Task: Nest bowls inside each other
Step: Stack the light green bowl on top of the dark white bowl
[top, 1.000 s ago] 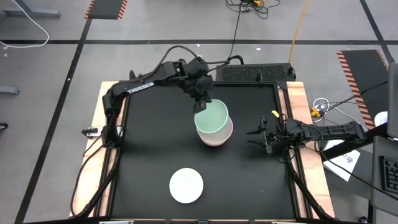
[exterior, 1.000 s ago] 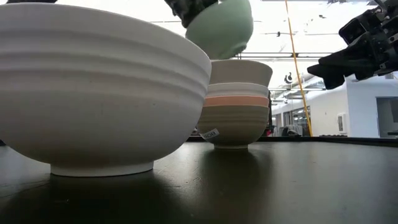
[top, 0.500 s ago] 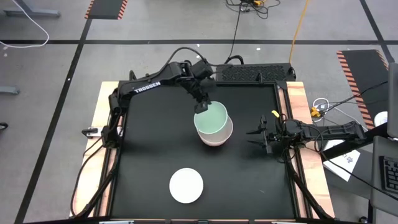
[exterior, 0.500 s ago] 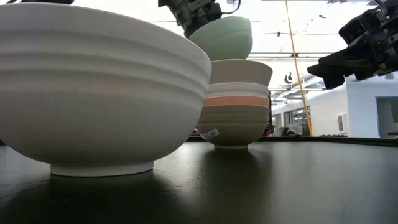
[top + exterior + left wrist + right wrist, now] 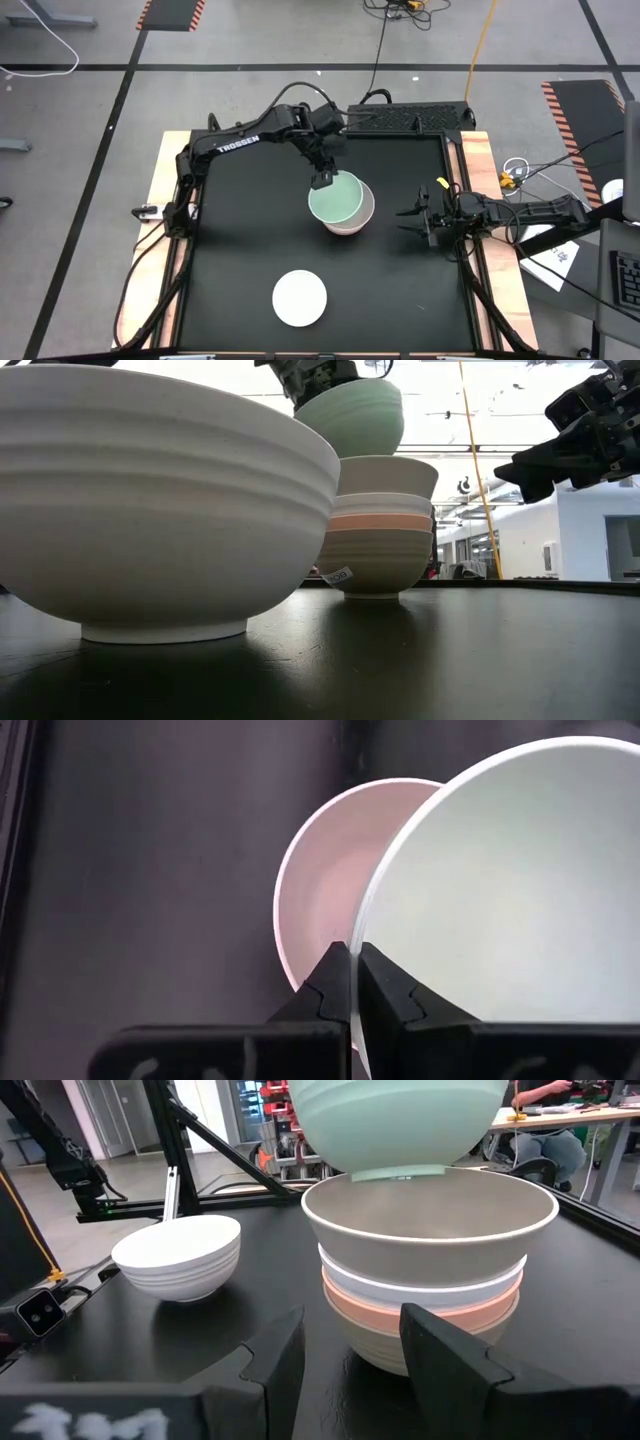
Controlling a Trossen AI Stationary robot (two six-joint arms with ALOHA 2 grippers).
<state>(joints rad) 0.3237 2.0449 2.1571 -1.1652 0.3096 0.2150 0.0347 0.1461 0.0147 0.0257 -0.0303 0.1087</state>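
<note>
1. Your left gripper [image 5: 322,181] is pinched shut on the far rim of the mint green bowl [image 5: 336,197], one finger inside the wall and one outside, as the left wrist view shows.
2. That bowl hangs just above the stack [image 5: 381,525] near the middle of the table [image 5: 240,250]. In the low view its foot sits right at the mouth of the beige bowl [image 5: 430,1220], tilted and set a little toward the left arm's side; whether it already touches the rim you cannot tell.
3. Below the beige bowl the stack shows a white bowl [image 5: 420,1278], then the orange-coral bowl [image 5: 420,1308], then the olive-grey bowl [image 5: 374,560] at the base.
4. To finish this step well, centre the mint bowl over the beige one before lowering, since the high view shows the stack's rim peeking out only on the right-arm side.
5. Level the bowl as it goes down so its foot enters cleanly instead of catching the rim and nudging the stack.
6. Release only once it sits, then lift the fingers straight up so the inner one does not drag the bowl out.
7. Another white bowl [image 5: 300,298] waits alone toward the near edge, well apart from the stack; it looks to be the last one left.
8. Your right gripper [image 5: 416,222] waits at the table's right edge, fingers spread and empty.
</note>
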